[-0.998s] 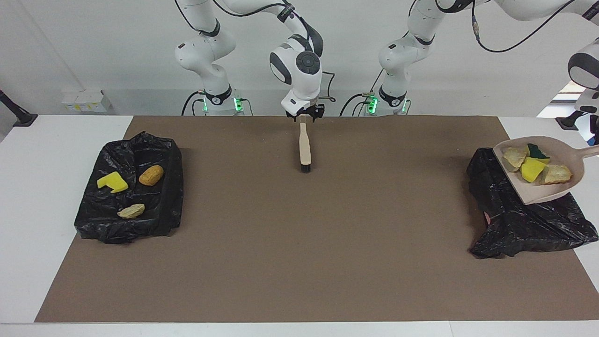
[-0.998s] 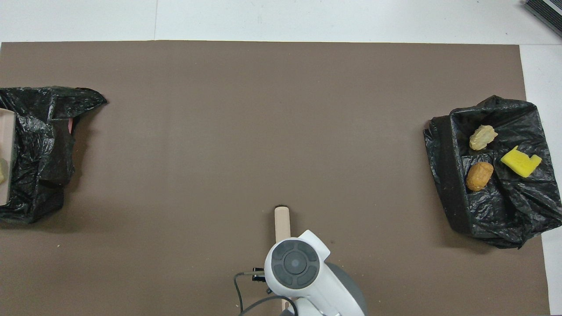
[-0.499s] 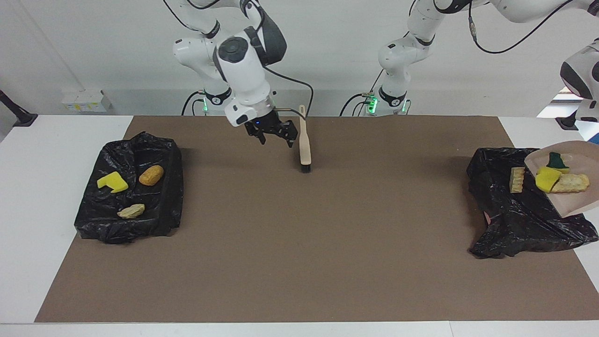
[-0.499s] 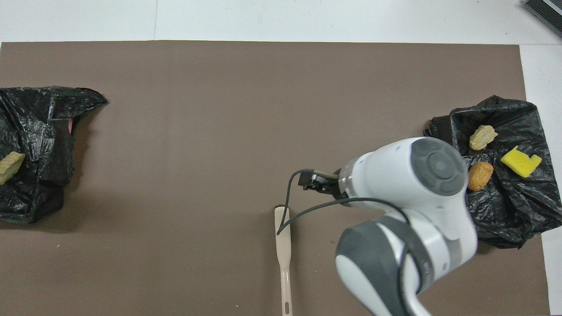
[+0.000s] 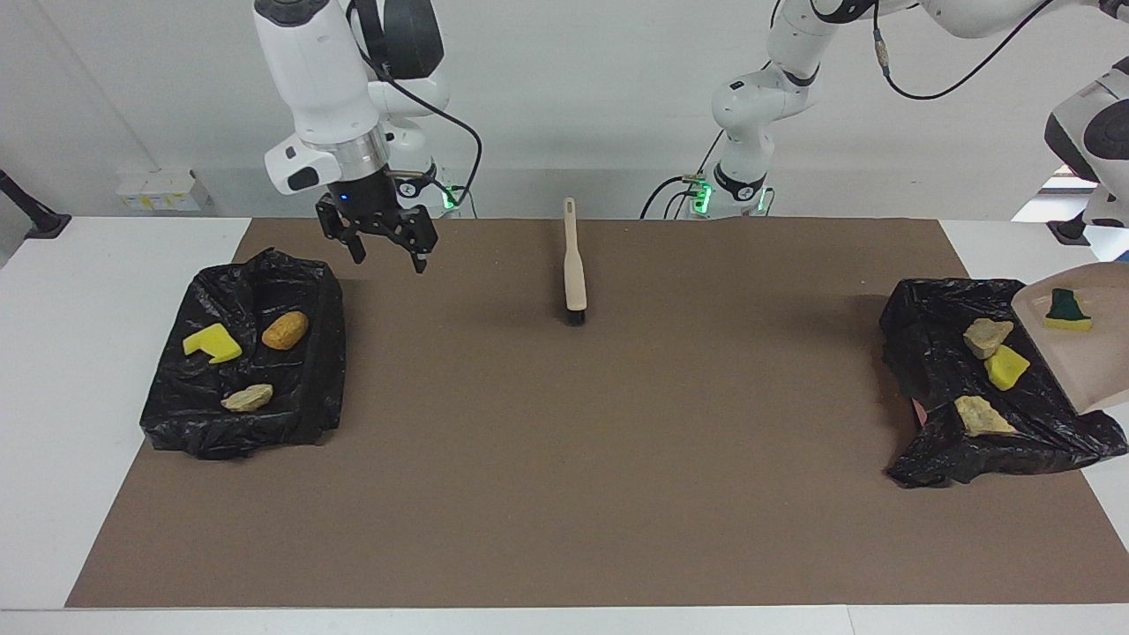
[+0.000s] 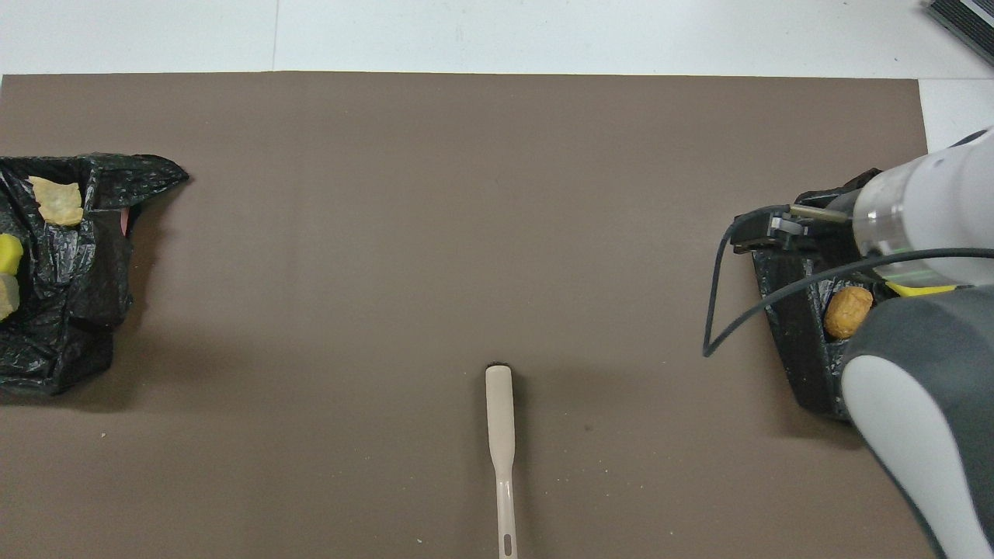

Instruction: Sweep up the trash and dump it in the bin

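Right hand (image 5: 385, 244) spread, empty, above bin-bag edge; left hand unseen, partly open. Green-topped sponge (image 5: 1067, 310) clings to tilted dustpan (image 5: 1089, 370): light, soft, squashy; pinch its sides.

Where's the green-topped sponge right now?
Facing view: the green-topped sponge lies on the tilted dustpan, over the black bin at the left arm's end.

I saw the brush (image 5: 574, 265) lying on the brown mat (image 5: 564, 459), midway between the two ends, untouched.
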You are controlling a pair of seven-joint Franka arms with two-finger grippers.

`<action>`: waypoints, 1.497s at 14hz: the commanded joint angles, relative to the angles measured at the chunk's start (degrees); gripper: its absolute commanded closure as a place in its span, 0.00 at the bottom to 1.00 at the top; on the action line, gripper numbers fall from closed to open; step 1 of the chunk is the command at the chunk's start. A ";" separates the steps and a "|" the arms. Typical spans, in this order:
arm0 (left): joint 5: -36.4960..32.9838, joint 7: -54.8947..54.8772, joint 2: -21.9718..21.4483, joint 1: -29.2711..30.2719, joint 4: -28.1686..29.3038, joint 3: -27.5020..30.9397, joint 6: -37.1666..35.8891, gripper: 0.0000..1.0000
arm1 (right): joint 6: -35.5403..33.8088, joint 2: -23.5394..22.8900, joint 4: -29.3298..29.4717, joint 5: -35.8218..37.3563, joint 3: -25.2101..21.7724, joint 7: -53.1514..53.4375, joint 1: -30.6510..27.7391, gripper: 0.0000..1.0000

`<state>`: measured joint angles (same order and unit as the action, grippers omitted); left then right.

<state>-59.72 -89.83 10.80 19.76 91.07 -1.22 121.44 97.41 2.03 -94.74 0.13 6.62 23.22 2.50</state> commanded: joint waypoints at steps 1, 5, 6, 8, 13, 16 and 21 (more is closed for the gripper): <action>-1.45 0.62 -0.52 -0.77 -0.54 0.17 -1.38 1.00 | -7.38 -1.23 5.96 2.41 0.32 -2.13 -2.23 0.00; -1.62 1.06 -1.58 -3.41 -0.46 -0.01 -5.51 1.00 | -12.50 -1.85 8.26 4.00 0.32 -3.98 -3.20 0.00; -1.71 1.15 -1.58 -3.41 -0.46 -0.01 -5.51 1.00 | -12.07 -1.76 8.08 3.30 0.41 -3.98 -3.03 0.00; -2.41 3.59 -1.84 -3.84 -0.37 0.08 -6.47 1.00 | -11.89 -1.67 8.08 2.68 0.32 -4.06 -3.03 0.00; -13.91 9.23 -4.39 -6.13 -0.01 -0.18 -12.10 1.00 | -11.89 -1.32 7.73 2.68 -0.29 -4.15 -3.38 0.00; -13.84 9.23 -5.09 -6.13 0.59 -0.27 -12.01 1.00 | -11.98 -1.32 7.73 2.68 -0.47 -4.06 -3.47 0.00; -9.30 9.06 -5.09 -7.98 0.33 -0.27 -14.63 1.00 | -11.89 -1.32 7.64 2.68 -0.47 -4.15 -3.55 0.00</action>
<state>-71.32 -81.68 6.44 13.61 91.00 -1.88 109.63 86.49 1.24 -88.29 3.00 5.96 20.70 -0.37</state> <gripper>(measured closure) 0.678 0.000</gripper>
